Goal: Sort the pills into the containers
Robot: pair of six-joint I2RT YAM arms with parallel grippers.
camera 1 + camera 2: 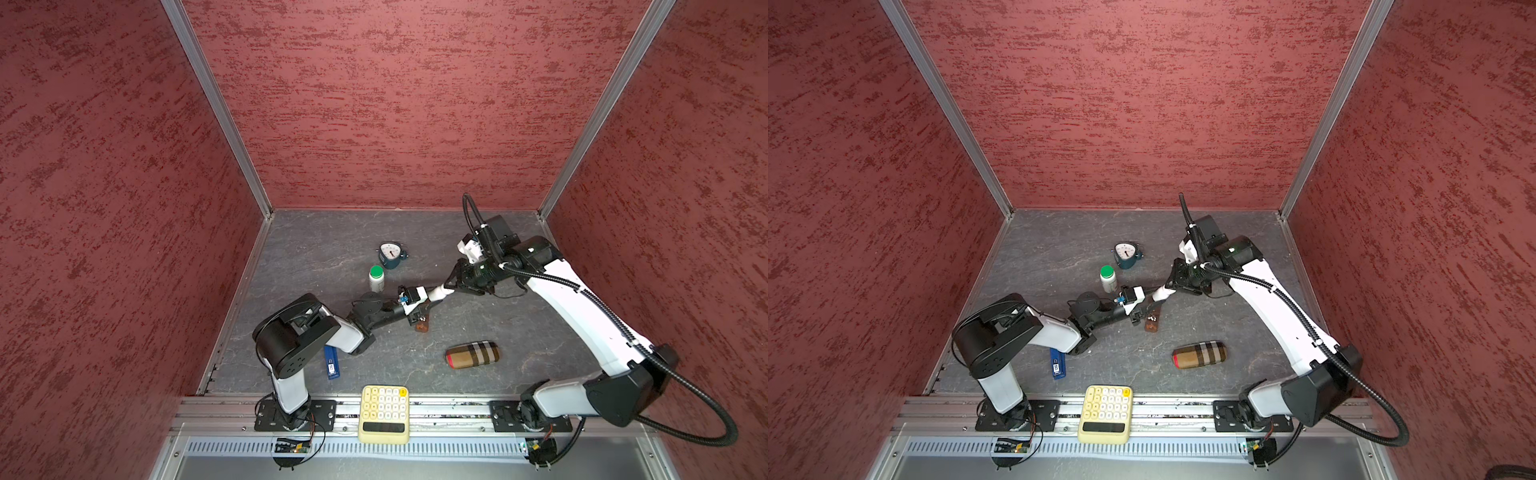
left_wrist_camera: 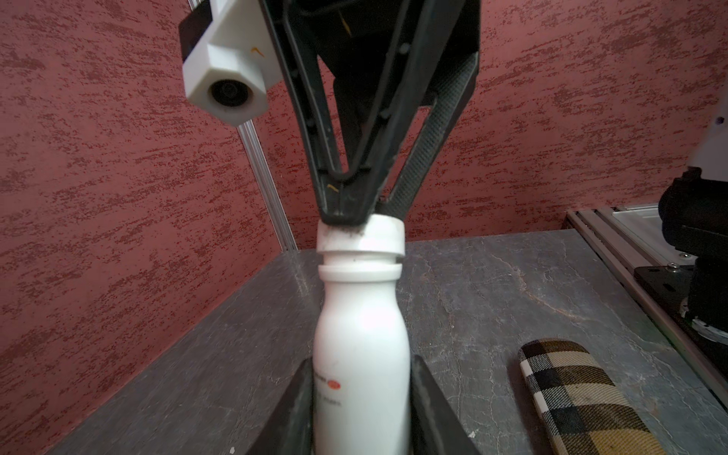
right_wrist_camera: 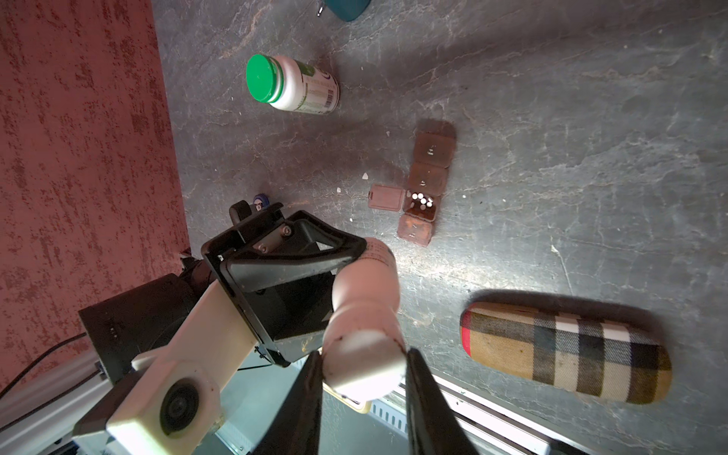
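White bottle [image 2: 360, 315] clamped in the left gripper [image 2: 362, 360], right gripper [image 3: 363, 354] pinching its cap [image 2: 378, 236], close by the containers [image 3: 431, 151]: best twisted squarely, no tilting, bottle held firm.

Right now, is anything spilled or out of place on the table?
Yes. A few small white bits lie on the table beside the pill strip, outside its open compartment, which holds white pills. They look like spilled pills or fragments, too small to tell.
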